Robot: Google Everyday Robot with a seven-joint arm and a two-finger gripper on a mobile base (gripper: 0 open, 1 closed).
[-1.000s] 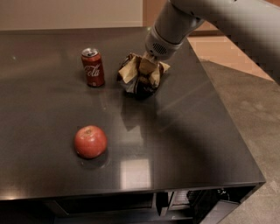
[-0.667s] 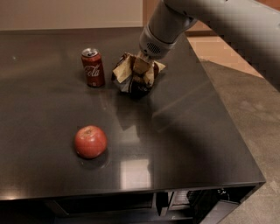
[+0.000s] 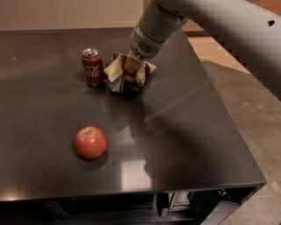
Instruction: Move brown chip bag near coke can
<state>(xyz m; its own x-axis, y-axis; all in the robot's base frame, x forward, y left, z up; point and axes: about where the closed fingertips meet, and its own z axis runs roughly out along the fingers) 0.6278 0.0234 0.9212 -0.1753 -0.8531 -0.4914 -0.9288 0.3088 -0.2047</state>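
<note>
Pincer at the end of a pale grey robot arm is letting go of the crumpled top of a brown chip bag on a dark, glossy desk. The arm reaches in from the upper right, crossing above the desk's far right corner. Its round, vented wrist housing sits directly over the bag and hides most of the pincer. Only the pincer's tip shows, buried in the tan and dark-brown folds that bunch up around it.

The bag rests on the desk toward the far edge, roughly midway between the left and right edges, with its underside on the surface. Just to the bag's left stands a coke can, upright, red with white script and a silver top. The bag's nearest fold comes very close to the can's side, and whether the two touch cannot be told.

A red apple lies well apart from both, nearer the front edge and left of the desk's middle. Its stem dimple is turned upward and its reflection shows in the polished top. The arm's dark reflection falls across the right half of the desk. Beyond the right edge lies a grey speckled floor, and a pale wall runs behind the far edge.
</note>
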